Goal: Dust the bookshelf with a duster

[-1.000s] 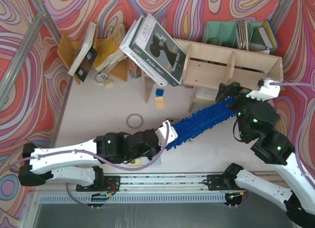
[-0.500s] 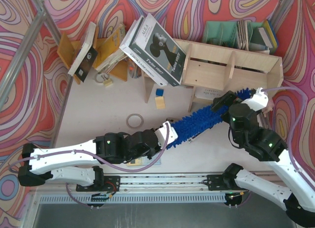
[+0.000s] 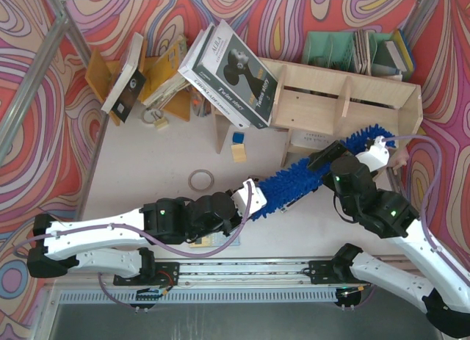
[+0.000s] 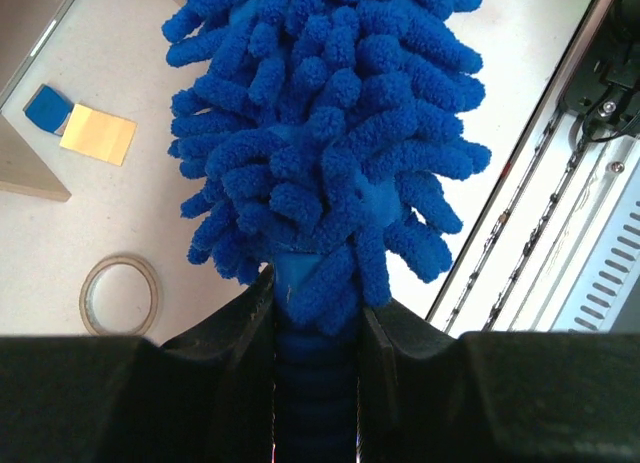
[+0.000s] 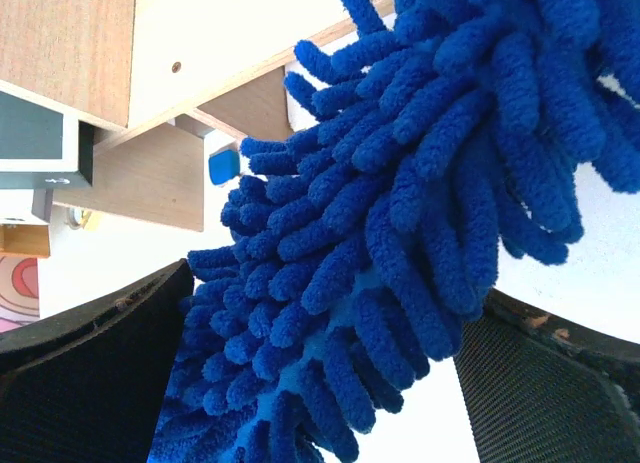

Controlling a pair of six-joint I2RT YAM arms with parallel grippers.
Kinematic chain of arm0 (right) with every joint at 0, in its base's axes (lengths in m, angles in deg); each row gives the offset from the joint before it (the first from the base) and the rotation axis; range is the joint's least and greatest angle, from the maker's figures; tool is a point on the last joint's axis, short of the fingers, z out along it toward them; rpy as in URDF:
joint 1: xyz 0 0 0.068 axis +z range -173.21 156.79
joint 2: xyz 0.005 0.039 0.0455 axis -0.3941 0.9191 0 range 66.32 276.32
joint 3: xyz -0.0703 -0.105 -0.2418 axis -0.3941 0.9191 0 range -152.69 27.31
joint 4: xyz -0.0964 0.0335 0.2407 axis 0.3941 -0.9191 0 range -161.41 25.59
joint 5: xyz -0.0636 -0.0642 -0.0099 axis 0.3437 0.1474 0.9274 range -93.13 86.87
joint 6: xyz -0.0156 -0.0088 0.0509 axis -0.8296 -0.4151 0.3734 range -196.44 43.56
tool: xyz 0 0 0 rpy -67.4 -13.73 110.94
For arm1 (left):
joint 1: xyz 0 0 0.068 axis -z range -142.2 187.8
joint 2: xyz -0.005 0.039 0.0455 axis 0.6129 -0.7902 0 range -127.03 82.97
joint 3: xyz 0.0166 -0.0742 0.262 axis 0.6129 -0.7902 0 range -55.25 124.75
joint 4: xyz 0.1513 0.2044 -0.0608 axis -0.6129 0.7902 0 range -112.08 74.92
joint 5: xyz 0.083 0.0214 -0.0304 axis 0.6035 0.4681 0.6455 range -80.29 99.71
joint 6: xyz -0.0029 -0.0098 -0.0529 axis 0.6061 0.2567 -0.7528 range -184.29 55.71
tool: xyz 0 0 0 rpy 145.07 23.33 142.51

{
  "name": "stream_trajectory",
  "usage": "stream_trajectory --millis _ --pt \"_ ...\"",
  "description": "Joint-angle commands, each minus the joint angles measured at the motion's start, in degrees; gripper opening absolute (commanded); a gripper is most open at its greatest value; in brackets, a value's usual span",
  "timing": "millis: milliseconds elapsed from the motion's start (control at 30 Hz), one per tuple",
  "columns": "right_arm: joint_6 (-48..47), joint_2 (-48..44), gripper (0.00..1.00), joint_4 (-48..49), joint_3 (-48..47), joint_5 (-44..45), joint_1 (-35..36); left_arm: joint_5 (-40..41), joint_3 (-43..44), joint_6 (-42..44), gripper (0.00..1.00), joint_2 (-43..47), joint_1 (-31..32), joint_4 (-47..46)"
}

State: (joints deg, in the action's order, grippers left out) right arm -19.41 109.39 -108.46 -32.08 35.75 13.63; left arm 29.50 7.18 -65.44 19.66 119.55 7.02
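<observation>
left jaws clamping duster (image 3: pixel 294 182) handle, right jaws wide astride fluff

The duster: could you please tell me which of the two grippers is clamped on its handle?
The left gripper, shut on the handle end of the duster; the right gripper merely straddles the fluffy part farther along, with its jaws wide open.

The only print I can read is on the big black-and-white book (image 3: pixel 231 72) at 12 o'clock in the overhead view: "AULA" near its top corner and, I think, "Twins story" along its lower edge. My wrist views show no text.
</observation>
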Motion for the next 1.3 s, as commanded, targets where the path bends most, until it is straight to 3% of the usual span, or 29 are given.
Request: stream_trajectory --millis 0,367,933,1100,1267 --pt "1.0 -0.4 0.94 0.4 -0.4 0.4 0.1 0.3 -2.2 -1.4 0.00 2.0 0.0 -5.4" --pt "4.0 -0.4 0.88 0.8 0.7 -0.7 0.1 -0.8 -5.9 -2.3 0.00 7.8 0.0 -11.3" --pt "6.3 -1.9 0.77 0.6 -0.8 2.0 0.1 -8.3 -6.1 -4.0 0.00 7.3 0.1 -12.0" --pt "8.4 -2.3 0.68 0.1 0.1 2.7 0.1 -8.2 -5.7 -4.4 0.00 6.5 0.1 -11.0" --pt "10.1 -3.4 0.50 -0.1 1.2 3.8 0.1 -4.4 -5.4 -5.3 0.02 6.4 0.1 -9.6"
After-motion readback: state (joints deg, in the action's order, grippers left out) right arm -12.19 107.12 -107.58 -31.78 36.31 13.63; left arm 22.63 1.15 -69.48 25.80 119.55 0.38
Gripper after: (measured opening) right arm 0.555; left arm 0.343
